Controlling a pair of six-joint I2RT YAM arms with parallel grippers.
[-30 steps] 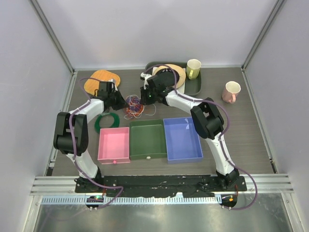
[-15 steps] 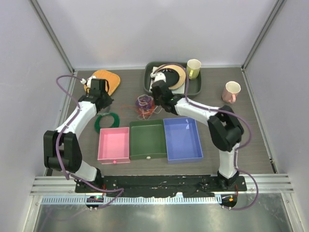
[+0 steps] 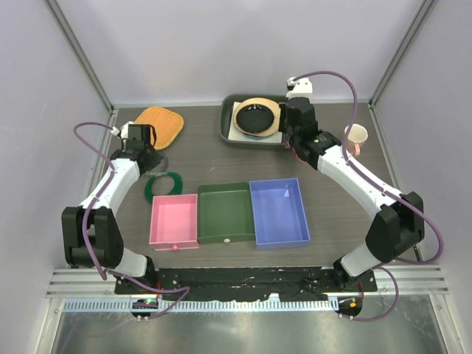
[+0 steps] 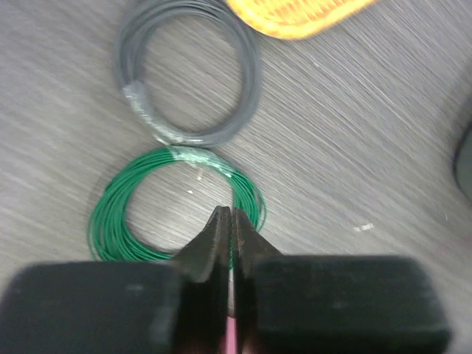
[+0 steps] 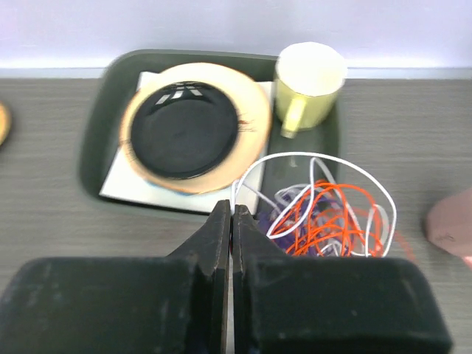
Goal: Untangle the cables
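Observation:
The cables (image 5: 333, 215) are a tangle of orange, purple and white wire hanging just right of my right gripper (image 5: 231, 208). Its jaws are shut on a white loop of the tangle, above the right end of the dark tray (image 5: 94, 125). In the top view the right gripper (image 3: 294, 144) is beside the tray, and the wrist hides most of the tangle. My left gripper (image 4: 230, 214) is shut with nothing in it, above the green wire ring (image 4: 109, 221). In the top view it (image 3: 140, 153) is at the far left.
A grey wire ring (image 4: 251, 74) lies by the orange mat (image 3: 158, 124). The tray holds a black plate (image 5: 184, 129) and a yellow mug (image 5: 306, 77). A pink mug (image 3: 355, 138) stands at the right. Pink (image 3: 174, 220), green (image 3: 226, 214) and blue (image 3: 279, 212) bins sit in front.
My right gripper has carried the tangle from the table's middle back and right to the tray's right end. My left gripper has drawn back left, away from the tangle.

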